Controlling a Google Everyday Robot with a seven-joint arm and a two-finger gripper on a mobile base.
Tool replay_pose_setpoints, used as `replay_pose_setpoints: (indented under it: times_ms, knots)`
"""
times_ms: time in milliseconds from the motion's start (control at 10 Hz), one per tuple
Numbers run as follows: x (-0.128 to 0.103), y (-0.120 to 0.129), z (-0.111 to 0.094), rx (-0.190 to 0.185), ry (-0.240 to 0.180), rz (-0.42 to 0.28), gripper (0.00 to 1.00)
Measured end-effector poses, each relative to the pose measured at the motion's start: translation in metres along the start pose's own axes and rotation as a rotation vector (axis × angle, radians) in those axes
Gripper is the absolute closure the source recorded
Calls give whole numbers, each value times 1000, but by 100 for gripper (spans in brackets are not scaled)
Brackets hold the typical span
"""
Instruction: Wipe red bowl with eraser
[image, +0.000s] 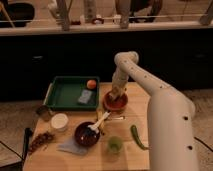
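Observation:
The red bowl (115, 102) sits on the wooden table right of the green tray; it is round and orange-red with a darker inside. My gripper (116, 92) reaches down from the white arm into the bowl's far side. The eraser is hidden; I cannot see it at the gripper or in the bowl.
A green tray (67, 95) holds a grey-blue block (85, 96) and an orange ball (91, 84). A dark maroon bowl with a white spoon (88, 133) sits in front. A green cup (114, 145), a green pepper (137, 137), a white cup (59, 121) and a metal cup (43, 112) stand nearby.

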Motion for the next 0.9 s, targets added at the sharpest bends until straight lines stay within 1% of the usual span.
replay_pose_setpoints:
  times_ms: [100, 200, 300, 400, 500, 700, 800, 900]
  knots:
    - [-12, -6, 3, -2, -10, -37, 100]
    - [-20, -7, 4, -5, -18, -62, 100]
    - [-31, -5, 4, -8, -27, -91, 100]
    - [-38, 5, 2, -15, -33, -105, 100]
    - [-38, 12, 2, -19, -34, -102, 100]
    - [-29, 27, -2, -20, -31, -82, 100]
    - [-13, 47, -7, -22, -17, -40, 100]
    - [-2, 54, -11, -19, -5, -5, 100]
